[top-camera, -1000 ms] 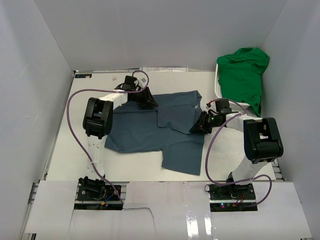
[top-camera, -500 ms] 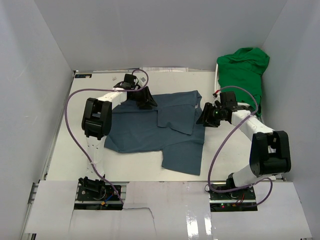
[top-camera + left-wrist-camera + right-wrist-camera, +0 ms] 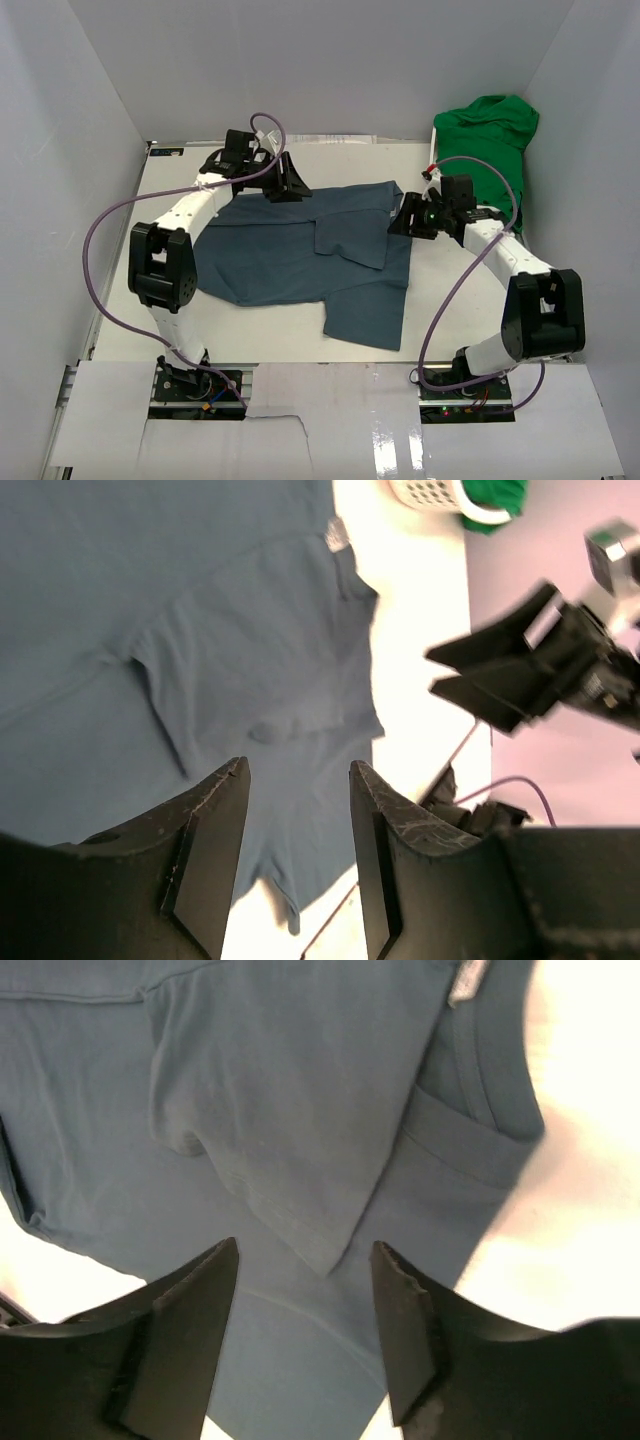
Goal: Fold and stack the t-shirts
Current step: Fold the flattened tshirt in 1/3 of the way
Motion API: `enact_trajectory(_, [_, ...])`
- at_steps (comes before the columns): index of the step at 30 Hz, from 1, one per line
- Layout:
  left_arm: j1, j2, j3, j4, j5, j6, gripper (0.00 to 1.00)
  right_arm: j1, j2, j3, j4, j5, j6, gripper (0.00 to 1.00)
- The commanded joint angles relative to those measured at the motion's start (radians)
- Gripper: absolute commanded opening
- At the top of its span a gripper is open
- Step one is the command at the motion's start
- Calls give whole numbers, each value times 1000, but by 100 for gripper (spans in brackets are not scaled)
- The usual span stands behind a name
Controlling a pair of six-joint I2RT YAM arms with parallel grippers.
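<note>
The dark slate-blue t-shirt (image 3: 300, 255) lies partly folded in the middle of the white table, with its upper right part doubled over. It also fills the left wrist view (image 3: 200, 650) and the right wrist view (image 3: 280, 1090), where its small neck label (image 3: 465, 982) shows. My left gripper (image 3: 283, 186) is open and empty, raised over the shirt's far left edge. My right gripper (image 3: 400, 221) is open and empty, raised at the shirt's far right corner. The bright green t-shirt (image 3: 485, 145) is heaped in the white basket (image 3: 437, 170) at the back right.
Grey walls enclose the table on three sides. The white lattice basket (image 3: 430, 492) stands against the right wall, close behind my right arm. Purple cables loop from both arms. Bare table (image 3: 460, 290) shows right of the blue shirt and along its front.
Both grippers have lifted off the blue shirt and drawn back toward the far side. The left arm's elbow swung out to the left. The shirt lies as before.
</note>
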Motion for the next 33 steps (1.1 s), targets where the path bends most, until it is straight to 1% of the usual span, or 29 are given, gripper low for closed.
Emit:
enact_trajectory(1, [6,-70,-74,23,87,-1,55,11,47,58,83,-45,-32,59])
enact_trajectory(2, [6,-78,-94,46,107,-15,55,12,55,62,93,-45,-32,54])
enact_trajectory(3, [6,-84,-146,75,125,-31,55,14,65,65,99,-45,-32,46])
enact_trajectory(4, [6,-88,-172,136,153,-50,55,18,87,72,108,-46,-32,17])
enact_trajectory(5, [6,-91,-200,169,168,-91,55,20,99,79,110,-42,-31,8])
enact_trajectory(6, [6,-91,-247,236,193,-111,54,23,125,90,114,-45,-28,8])
enact_trajectory(8, [6,-88,-290,304,208,-172,52,28,148,98,125,-52,-26,8])
enact_trajectory(9, [5,-85,-326,363,216,-194,51,34,159,99,133,-54,-25,8])
enact_trajectory(11, [0,-58,-344,407,236,-225,48,37,194,111,148,-60,-20,8])
enact_trajectory(14, [-15,0,-324,413,238,-219,43,46,245,130,166,-75,-17,8])
enact_trajectory(15, [-18,16,-317,413,236,-219,39,51,255,131,171,-80,-14,8])
enact_trajectory(16, [-23,31,-297,415,236,-219,38,52,275,134,179,-78,-14,8])
enact_trajectory(21, [-78,118,-219,412,234,-239,36,81,321,142,199,-80,-3,8])
enact_trajectory(23, [-104,143,-177,396,219,-234,36,93,334,150,199,-72,-5,8])
enact_trajectory(26, [-136,188,-113,315,163,-187,36,116,366,161,188,-42,-8,8])
enact_trajectory(30, [-173,255,-6,75,19,-78,37,132,409,188,154,-3,-11,8])
enact_trajectory(33, [-187,269,2,1,-40,-30,38,136,435,210,125,26,-12,8])
